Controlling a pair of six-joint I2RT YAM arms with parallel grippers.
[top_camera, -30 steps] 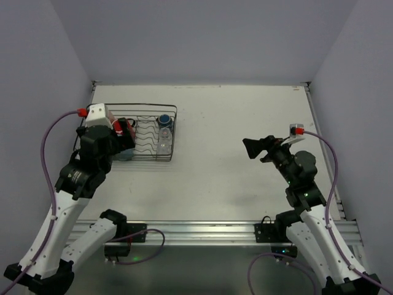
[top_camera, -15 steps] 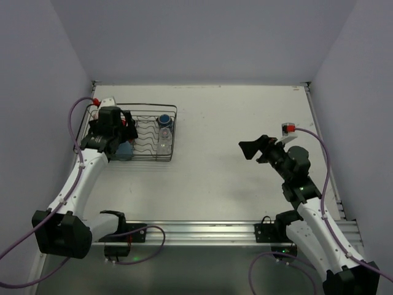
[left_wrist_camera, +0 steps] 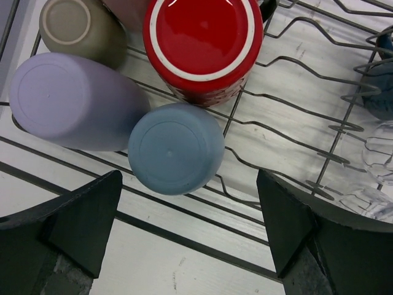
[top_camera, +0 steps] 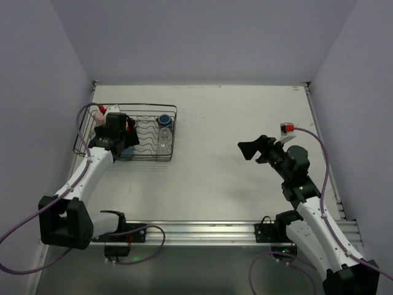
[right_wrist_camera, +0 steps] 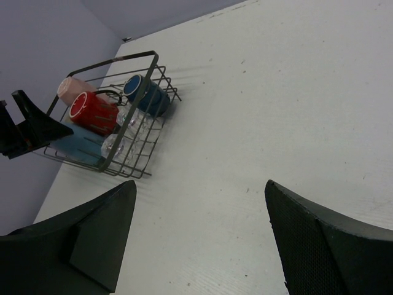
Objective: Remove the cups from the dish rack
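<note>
At the far left of the white table (top_camera: 245,123) sits the rectangular black wire dish rack (top_camera: 147,106), and all the cups are inside it. The left gripper (left_wrist_camera: 189,184) hangs over the rack's left end with its dark fingers (left_wrist_camera: 92,215) spread wide and nothing between them. In the left wrist view the cups there show their bases. From the left they are the tall lavender tumbler (left_wrist_camera: 67,101), the small olive-brown mug (left_wrist_camera: 77,27) just beyond it, a sliver of the pale pink cup (left_wrist_camera: 126,9) at the top edge, the small light-blue cup (left_wrist_camera: 175,147) touching the tumbler and lying in line with the gap between the fingers, and the red handled mug (left_wrist_camera: 202,37) just behind that cup. Past the wavy dividers, at the rack's right end, are a dark blue cup (left_wrist_camera: 381,80) and a clear glass (left_wrist_camera: 381,153). Well apart, over the bare right half of the table, the right gripper (top_camera: 249,149) points toward the rack, its fingers (right_wrist_camera: 80,246) likewise apart and empty.
</note>
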